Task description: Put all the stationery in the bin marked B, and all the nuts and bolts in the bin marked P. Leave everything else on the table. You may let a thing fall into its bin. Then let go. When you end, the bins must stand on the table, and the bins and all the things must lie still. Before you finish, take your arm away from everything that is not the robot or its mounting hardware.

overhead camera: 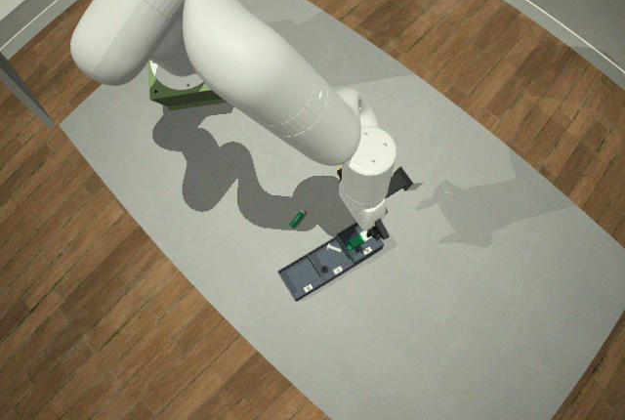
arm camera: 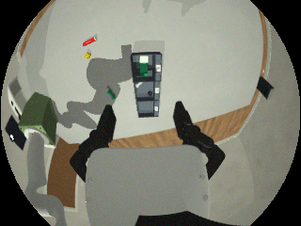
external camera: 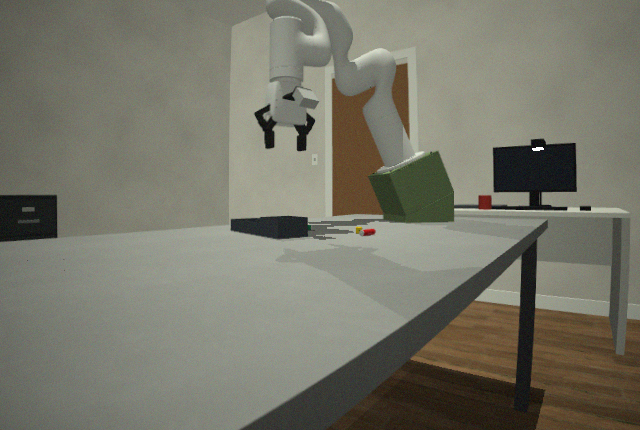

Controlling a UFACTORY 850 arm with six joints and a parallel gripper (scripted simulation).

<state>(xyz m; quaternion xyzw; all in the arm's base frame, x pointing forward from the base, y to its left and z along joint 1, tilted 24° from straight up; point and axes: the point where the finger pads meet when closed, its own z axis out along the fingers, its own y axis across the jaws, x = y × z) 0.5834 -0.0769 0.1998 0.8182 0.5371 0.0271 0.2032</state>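
Observation:
A dark grey row of three bins [overhead camera: 299, 273] [external camera: 268, 227] [arm camera: 150, 108] lies on the grey table [overhead camera: 454, 304]. The end bin under my wrist holds a green and white thing [overhead camera: 357, 240] [arm camera: 146, 71]. The middle bin holds a small white piece [overhead camera: 334, 247] and a small dark piece [overhead camera: 323, 269]. The bins' letters are too small to read. A green cylinder [overhead camera: 298, 218] [arm camera: 111, 93] lies on the table beside the bins. A red thing [external camera: 368, 232] [arm camera: 90, 40] and a small yellow thing [external camera: 358, 229] [arm camera: 88, 56] lie farther off. My gripper [external camera: 283, 143] [arm camera: 143, 110] hangs open and empty, high above the bins.
The robot's green base [overhead camera: 182, 97] [external camera: 413, 192] [arm camera: 38, 116] stands at the far end of the table. A second desk with a monitor [external camera: 534, 167] and a red cup [external camera: 484, 201] stands beyond the table's edge.

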